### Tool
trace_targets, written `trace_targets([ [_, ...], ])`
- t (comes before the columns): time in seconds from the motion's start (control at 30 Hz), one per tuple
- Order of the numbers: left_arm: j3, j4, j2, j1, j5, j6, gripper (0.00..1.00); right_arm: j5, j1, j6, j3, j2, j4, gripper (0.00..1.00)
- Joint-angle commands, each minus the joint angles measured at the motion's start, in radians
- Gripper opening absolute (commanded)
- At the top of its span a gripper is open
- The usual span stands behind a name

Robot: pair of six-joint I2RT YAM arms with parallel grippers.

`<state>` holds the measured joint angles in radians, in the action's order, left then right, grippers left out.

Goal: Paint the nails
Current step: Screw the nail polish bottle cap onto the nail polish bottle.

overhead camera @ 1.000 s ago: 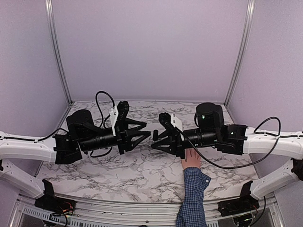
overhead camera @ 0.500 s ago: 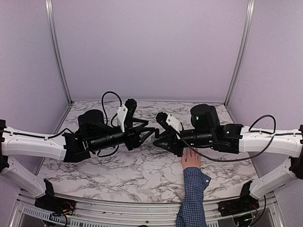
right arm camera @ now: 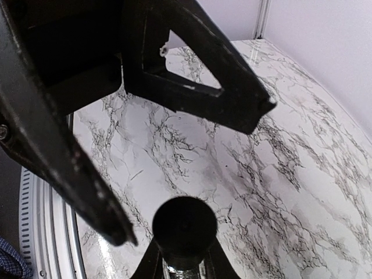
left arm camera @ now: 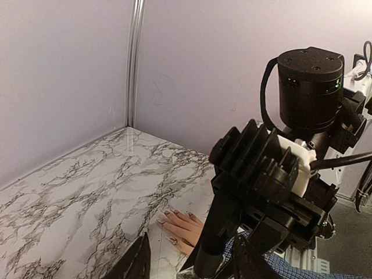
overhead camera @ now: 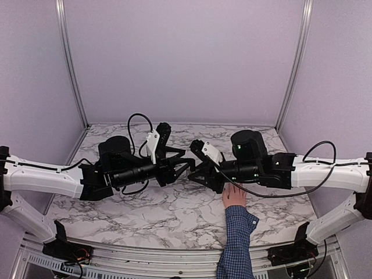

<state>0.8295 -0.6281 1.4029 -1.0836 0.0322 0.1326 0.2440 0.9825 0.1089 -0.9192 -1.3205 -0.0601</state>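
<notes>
I am watching both arms meeting over the middle of the marble table. The left arm is reaching in from the left and the right arm from the right, with their tips almost nose to nose.

The right jaws are pinching nearly shut on a small dark-capped bottle. In the right wrist view its round black cap is sitting between the two fingers at the bottom edge, clear of the table. The left jaws are standing partly open and gripping nothing. Their two black fingers are spreading on either side of the cap, and I am seeing a gap between them and it. In the left wrist view the same fingers are showing apart at the bottom edge, with the right arm's wrist filling the right half.

The hand is lying palm down on the table, right of centre and near the front edge, just under the right arm. Its blue checked sleeve is running back toward the near edge. From above, that arm is hiding the fingertips. In the left wrist view the fingers are spreading on the marble and the nails are showing as small dark tips. They look coated in dark polish.
</notes>
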Motion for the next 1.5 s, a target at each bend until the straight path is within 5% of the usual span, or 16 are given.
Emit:
trace_targets([
  [0.0, 0.006, -0.038, -0.019, -0.01, 0.046, -0.005, 0.49, -0.011, 0.008, -0.002, -0.045, -0.01, 0.03, 0.0],
  [0.53, 0.056, -0.006, 0.061, -0.016, -0.066, -0.005, 0.43, 0.016, 0.013, -0.007, -0.077, -0.035, 0.044, 0.0],
  [0.7, 0.063, -0.005, 0.063, -0.016, -0.055, -0.014, 0.29, 0.02, 0.015, -0.002, -0.081, -0.041, 0.042, 0.0],
  [0.87, 0.069, -0.005, 0.068, -0.016, -0.037, -0.011, 0.0, 0.024, 0.013, -0.005, -0.08, -0.039, 0.042, 0.0],
  [1.03, 0.061, -0.006, 0.05, -0.016, -0.042, 0.007, 0.0, 0.026, 0.012, -0.006, -0.063, -0.018, 0.051, 0.0],
  [1.2, 0.055, -0.011, 0.026, -0.015, -0.057, 0.025, 0.0, 0.027, 0.007, -0.01, -0.041, 0.004, 0.097, 0.23],
  [1.47, 0.036, -0.046, -0.001, -0.015, -0.074, 0.042, 0.0, 0.028, 0.005, -0.018, -0.021, 0.017, 0.12, 0.35],
])
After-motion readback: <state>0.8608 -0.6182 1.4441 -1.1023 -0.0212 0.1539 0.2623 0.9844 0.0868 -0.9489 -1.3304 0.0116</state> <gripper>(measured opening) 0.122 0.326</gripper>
